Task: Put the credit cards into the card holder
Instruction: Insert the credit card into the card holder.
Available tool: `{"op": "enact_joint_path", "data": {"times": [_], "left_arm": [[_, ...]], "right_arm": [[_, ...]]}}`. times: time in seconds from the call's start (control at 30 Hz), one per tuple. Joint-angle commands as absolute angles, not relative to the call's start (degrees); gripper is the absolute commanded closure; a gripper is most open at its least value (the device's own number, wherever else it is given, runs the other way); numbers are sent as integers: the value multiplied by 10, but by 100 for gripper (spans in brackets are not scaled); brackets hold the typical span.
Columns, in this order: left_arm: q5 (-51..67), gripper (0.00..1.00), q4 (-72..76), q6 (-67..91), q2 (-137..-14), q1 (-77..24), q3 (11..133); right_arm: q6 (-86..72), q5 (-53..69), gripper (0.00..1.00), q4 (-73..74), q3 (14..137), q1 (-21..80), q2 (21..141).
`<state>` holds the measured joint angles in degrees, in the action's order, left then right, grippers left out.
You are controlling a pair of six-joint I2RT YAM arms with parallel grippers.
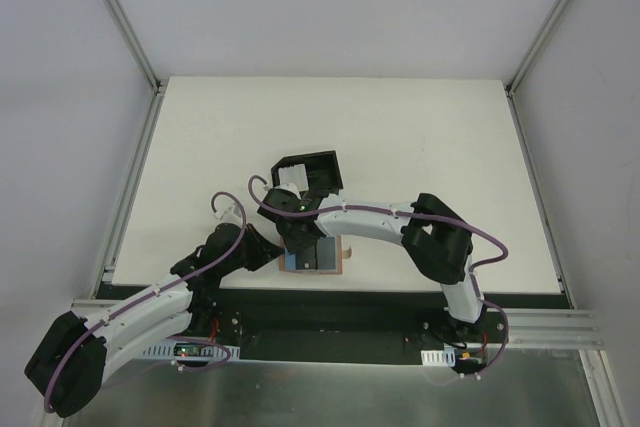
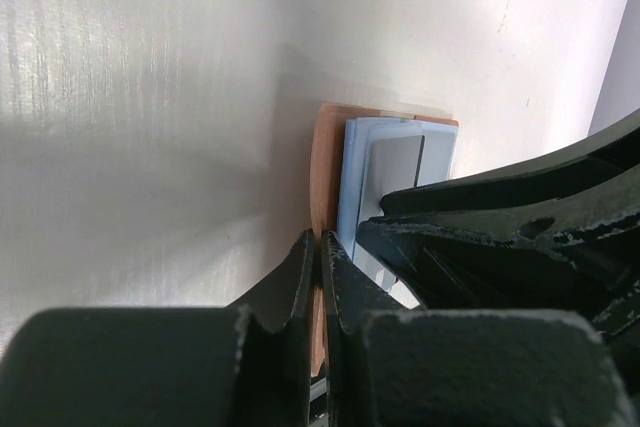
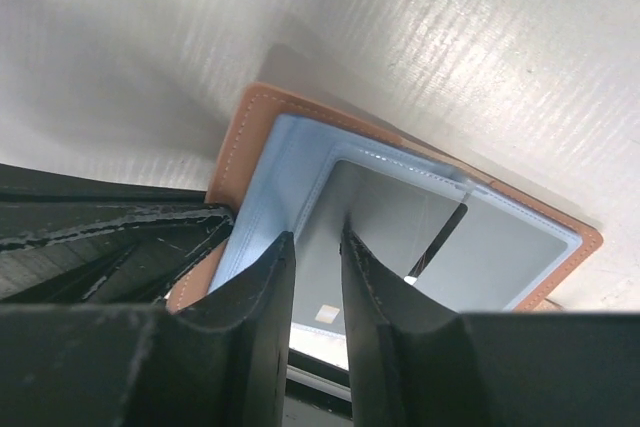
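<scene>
We see the wallet point(image 3: 245, 122) lying flat on the table point(image 1: 420, 137) by its near edge, with a black box point(image 1: 312, 173) near it on the far side. Its inner face is light blue, with a pale grey card on top. The left gripper point(image 2: 319, 247) is pinched onto the wallet's tan edge; the right gripper point(image 3: 315, 247) stands over the grey card, fingers narrowly apart, and we cannot tell whether it grips anything.
</scene>
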<state>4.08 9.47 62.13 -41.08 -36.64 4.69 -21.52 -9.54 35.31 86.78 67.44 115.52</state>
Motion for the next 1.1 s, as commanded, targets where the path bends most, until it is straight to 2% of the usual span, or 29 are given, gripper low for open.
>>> {"op": "enact_joint_path", "data": {"times": [0.0, 0.53, 0.63, 0.87, 1.07], "left_arm": [[44, 100, 100, 620, -405, -364, 57], [36, 100, 93, 621, -406, -364, 54], [37, 100, 94, 621, -406, -364, 55], [40, 100, 94, 620, -404, -364, 56], [44, 100, 93, 614, -390, -364, 60]], "right_arm": [[-206, -123, 75, 390, 880, 677, 1143], [-213, -145, 75, 411, 859, 678, 1112], [-221, -144, 72, 400, 859, 677, 1104], [-226, -124, 58, 355, 859, 677, 1092], [-229, -100, 54, 350, 864, 677, 1113]]}}
